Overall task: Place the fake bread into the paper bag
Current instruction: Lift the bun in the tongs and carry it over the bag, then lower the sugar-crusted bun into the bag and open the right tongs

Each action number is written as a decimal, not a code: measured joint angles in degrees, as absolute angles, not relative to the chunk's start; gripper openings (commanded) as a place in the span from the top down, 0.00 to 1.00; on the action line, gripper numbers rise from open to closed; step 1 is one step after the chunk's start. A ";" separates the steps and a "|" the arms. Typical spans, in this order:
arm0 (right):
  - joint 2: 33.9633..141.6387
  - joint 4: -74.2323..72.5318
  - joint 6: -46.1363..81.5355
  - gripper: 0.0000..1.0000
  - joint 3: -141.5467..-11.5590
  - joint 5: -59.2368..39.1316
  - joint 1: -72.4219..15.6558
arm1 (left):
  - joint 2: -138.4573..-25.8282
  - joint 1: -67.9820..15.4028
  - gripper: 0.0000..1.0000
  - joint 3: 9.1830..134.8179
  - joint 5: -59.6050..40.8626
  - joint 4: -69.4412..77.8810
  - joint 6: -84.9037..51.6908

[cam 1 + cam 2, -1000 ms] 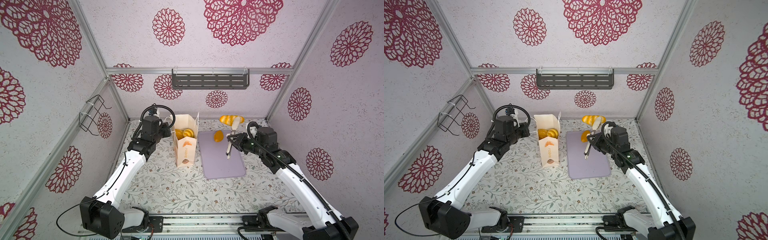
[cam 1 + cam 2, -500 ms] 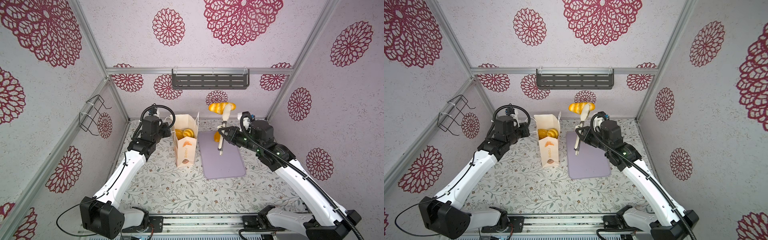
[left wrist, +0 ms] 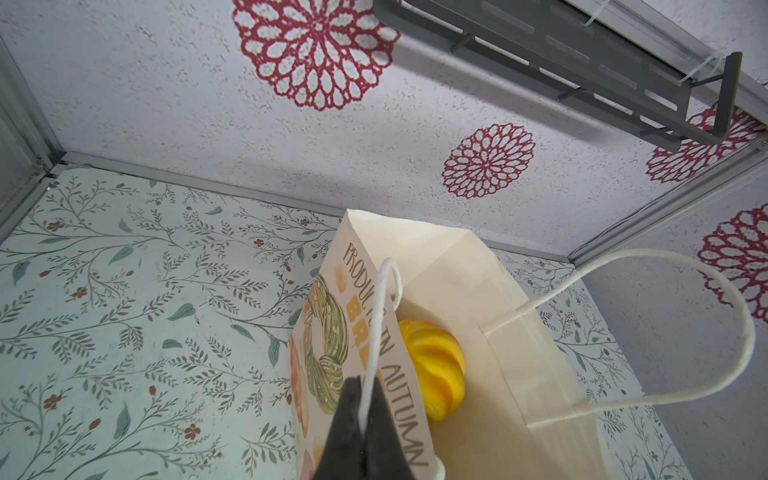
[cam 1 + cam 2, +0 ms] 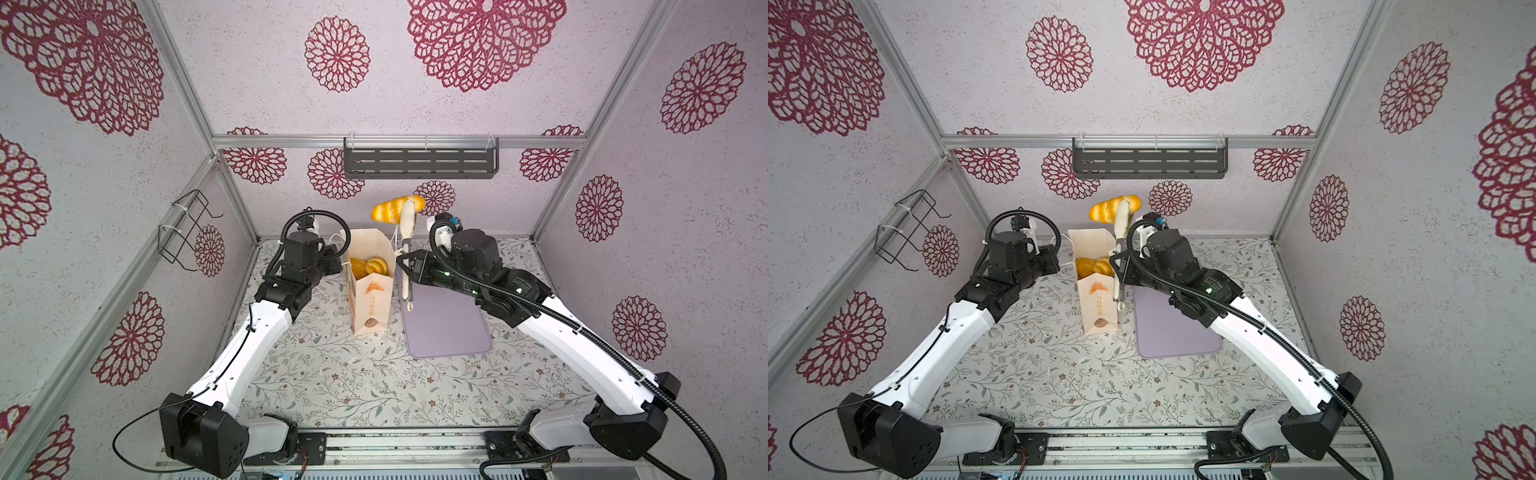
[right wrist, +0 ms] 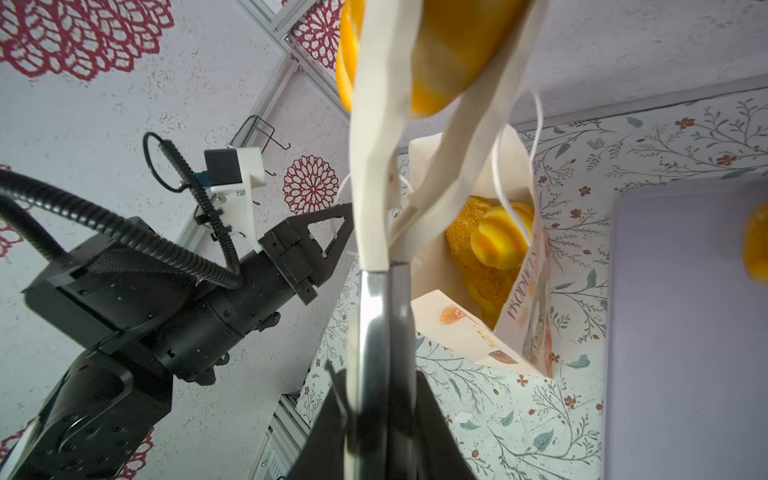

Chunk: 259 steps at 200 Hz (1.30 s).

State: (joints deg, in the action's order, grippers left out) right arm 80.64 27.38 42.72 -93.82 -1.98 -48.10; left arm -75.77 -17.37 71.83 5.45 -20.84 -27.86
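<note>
The paper bag (image 4: 372, 299) (image 4: 1098, 307) stands upright on the flowered table (image 4: 332, 374), just beside the left edge of the lilac tray (image 4: 444, 328) (image 4: 1173, 332). Its mouth is open. Inside the bag lie two breads side by side: a grainy loaf (image 4: 358, 266) (image 5: 463, 245) of orange-brown colour, and a ribbed roll (image 4: 377, 266) (image 3: 432, 365) of bright yellow, which touches it.

The left gripper (image 3: 362, 399) is closed tightly on the white cord handle (image 3: 380, 316) of the bag's near wall. The cord runs straight between its two dark fingers.

The right gripper (image 5: 376, 374) is clamped on the metal part of the tongs (image 4: 406, 232) (image 5: 376, 316). The cream tips of the tongs squeeze the long ribbed loaf (image 4: 388, 210) (image 4: 1106, 210) (image 5: 453, 54). This loaf is held high in the air, above the level of the bag's mouth and near its far right corner. It is not inside the bag and touches only the tongs.

In the right wrist view a small orange piece (image 5: 757, 245) lies on the tray at the border of the picture. It is probably one more bread, but it is cut off. In both top views the right arm covers that part of the tray.
</note>
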 measured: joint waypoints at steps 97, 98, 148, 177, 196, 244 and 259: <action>88.66 37.26 36.51 0.97 -100.86 6.63 -54.28 | -75.77 -17.37 1.00 71.83 5.30 -20.84 -27.86; 88.75 37.30 36.45 0.97 -100.92 6.70 -54.30 | -75.77 -17.37 1.00 71.83 5.30 -20.82 -27.86; 94.21 43.48 33.58 0.96 -105.34 9.80 -56.27 | -75.77 -17.37 1.00 71.83 5.23 -20.82 -27.88; 96.75 45.60 32.40 0.96 -106.34 10.52 -56.97 | -75.77 -17.37 1.00 71.83 5.26 -20.82 -27.88; 97.41 46.63 31.92 0.94 -106.39 10.76 -57.17 | -75.77 -17.37 1.00 71.83 5.26 -20.82 -27.86; 97.54 47.53 31.48 0.80 -107.26 11.14 -57.17 | -75.77 -17.37 1.00 71.83 5.26 -20.84 -27.86; 97.54 47.55 31.51 0.79 -107.48 11.64 -57.17 | -75.77 -17.37 1.00 71.83 5.26 -20.82 -27.86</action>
